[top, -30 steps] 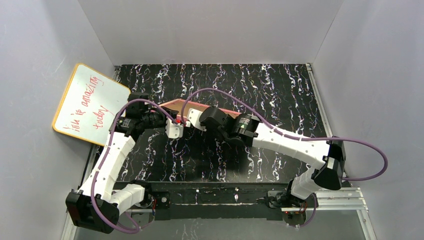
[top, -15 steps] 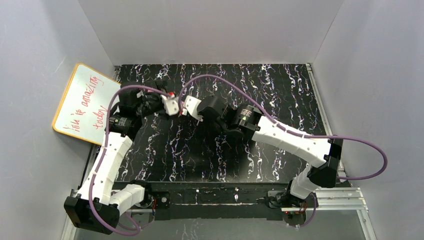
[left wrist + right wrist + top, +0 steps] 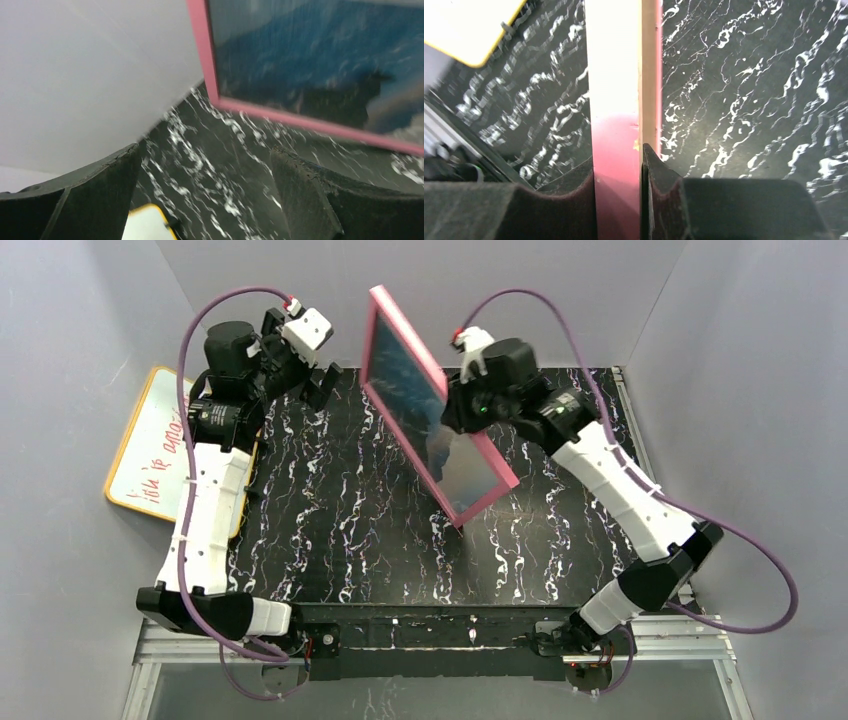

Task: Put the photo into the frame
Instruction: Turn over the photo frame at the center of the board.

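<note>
– Right tool (image 3: pixel 619 157) clamped on the frame (image 3: pixel 300 121) edge, aloft at upper centre; left tool (image 3: pixel 205 170) spread wide, upper left, empty.
– Photo (image 3: pixel 310 60) looks seated. Next, probably: lower it to the desk (image 3: pixel 350 540).

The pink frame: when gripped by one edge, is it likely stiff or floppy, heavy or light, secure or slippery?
Probably stiff: the frame looks straight, without sag, though the right tool pinches only one edge. Likely light, since that single pinch seems to carry it. The thin, smooth edge may slip or pivot in that grip.
</note>
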{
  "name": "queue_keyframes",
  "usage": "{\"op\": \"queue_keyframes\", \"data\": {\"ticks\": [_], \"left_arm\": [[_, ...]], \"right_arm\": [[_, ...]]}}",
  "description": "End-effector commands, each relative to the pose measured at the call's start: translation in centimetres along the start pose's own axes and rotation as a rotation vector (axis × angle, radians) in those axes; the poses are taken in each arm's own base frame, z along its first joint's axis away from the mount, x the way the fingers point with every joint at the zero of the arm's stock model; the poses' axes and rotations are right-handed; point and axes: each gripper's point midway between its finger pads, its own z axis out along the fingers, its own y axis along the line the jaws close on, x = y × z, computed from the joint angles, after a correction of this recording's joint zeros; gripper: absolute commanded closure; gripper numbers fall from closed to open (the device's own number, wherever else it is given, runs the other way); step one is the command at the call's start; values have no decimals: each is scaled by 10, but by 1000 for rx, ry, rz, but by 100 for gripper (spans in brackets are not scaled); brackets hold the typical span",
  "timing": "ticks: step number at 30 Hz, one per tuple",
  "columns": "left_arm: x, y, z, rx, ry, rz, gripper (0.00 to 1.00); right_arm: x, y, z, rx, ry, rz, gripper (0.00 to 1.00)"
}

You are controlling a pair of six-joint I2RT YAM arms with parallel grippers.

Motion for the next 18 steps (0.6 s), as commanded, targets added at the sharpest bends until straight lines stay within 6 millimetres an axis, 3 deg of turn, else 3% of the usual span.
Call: {"op": "queue_keyframes", "data": {"ticks": [1,9,18], "left_arm": [[56,-30,-6,70,209,-158,2],[71,-42,3,104,229,-258,2],[105,-53,10,124,312,-296,2]], "right_arm": [[5,-1,10,-173,23,357,89],[12,-81,2,-163,77,594,89],[45,-108,-2,-72,66,683,89]]}}
